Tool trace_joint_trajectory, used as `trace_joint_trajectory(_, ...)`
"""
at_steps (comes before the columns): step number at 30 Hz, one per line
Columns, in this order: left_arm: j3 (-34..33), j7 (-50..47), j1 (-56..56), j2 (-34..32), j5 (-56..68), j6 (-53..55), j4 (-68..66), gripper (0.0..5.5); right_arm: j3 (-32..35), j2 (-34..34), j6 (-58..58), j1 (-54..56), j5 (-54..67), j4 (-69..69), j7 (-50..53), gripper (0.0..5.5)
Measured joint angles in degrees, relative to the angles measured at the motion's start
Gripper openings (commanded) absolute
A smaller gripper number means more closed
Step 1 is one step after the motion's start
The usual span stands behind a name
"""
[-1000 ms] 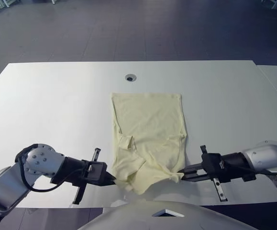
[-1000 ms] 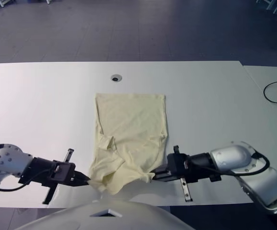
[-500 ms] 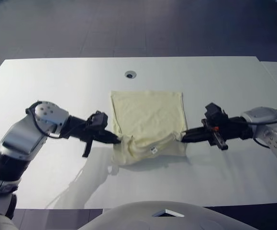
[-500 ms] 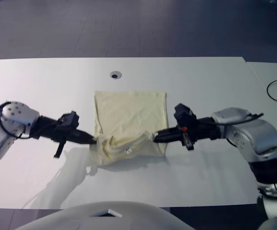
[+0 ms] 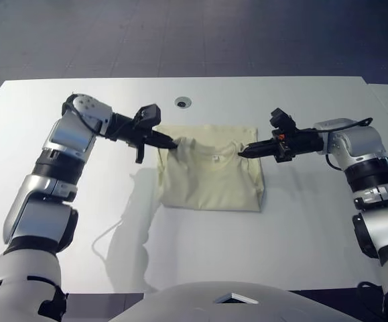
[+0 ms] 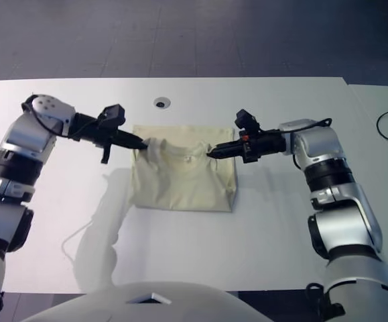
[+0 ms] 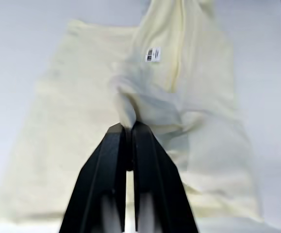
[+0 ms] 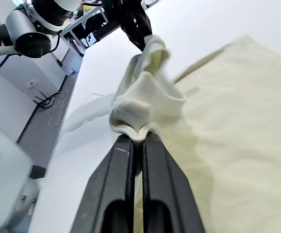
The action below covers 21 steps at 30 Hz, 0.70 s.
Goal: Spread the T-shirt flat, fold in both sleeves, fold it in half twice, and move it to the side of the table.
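The pale yellow T-shirt (image 5: 210, 182) lies folded in half on the table (image 5: 314, 228), far corners lifted.

surface: white table (image 5: 301, 235) | on it: folded T-shirt (image 5: 210, 178) — mid-table | round port (image 5: 182, 102), perhaps a cable grommet — far side

I have both arms stretched forward, left gripper (image 5: 173, 143) and right gripper (image 5: 242, 152) pointing inward, each clamping T-shirt (image 5: 210, 184) fabric between its jaws.

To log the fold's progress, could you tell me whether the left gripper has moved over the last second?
Yes. The left gripper, shut on the T-shirt, has moved away from the robot, much closer to the hole.
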<state>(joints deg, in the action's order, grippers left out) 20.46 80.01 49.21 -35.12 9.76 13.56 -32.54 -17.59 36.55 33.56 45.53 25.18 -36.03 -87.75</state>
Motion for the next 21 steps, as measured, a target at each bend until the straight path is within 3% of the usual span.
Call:
trace_joint_trajectory(9, -0.9, -3.2, 8.5, 6.6, -6.6, -10.7, -20.5, 0.00, 3.2, -6.4, -8.5, 9.9, -7.7, -20.5, 0.9, 0.01)
trace_joint_trajectory(21, -2.4, -14.2, 12.2, 10.3, -14.7, -19.4, -36.1, 0.00, 9.1, -14.2, -19.2, 14.3, -15.9, -35.7, 16.0, 0.01)
